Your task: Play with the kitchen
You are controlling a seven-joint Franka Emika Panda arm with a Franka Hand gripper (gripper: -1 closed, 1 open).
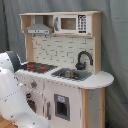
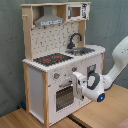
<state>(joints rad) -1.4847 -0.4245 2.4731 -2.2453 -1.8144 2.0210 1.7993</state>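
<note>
One white arm [image 2: 114, 65] reaches in from the second exterior view's right toward the front of the kitchen [image 2: 60, 60], which stands on a wooden table [image 2: 107, 112] before a grey curtain. The hand [image 2: 80, 86] is pressed up against the lower front panel, just beside the windowed oven door [image 2: 64, 96] and below the row of knobs; whether it is clenched or released I cannot tell, since the wrist body hides the fingertips, though it seems to be touching the oven door's edge. In the first exterior view the arm [image 1: 12, 95] fills the lower left corner and covers that part of the front.

On the counter, the red-ringed hob [image 2: 51, 59] lies at the second exterior view's left, the grey sink [image 2: 85, 50] to its right, with the black faucet [image 2: 75, 39] arching behind it. Above, the hood [image 1: 39, 29] hangs over the hob and the small microwave [image 1: 72, 23] sits over the sink.
</note>
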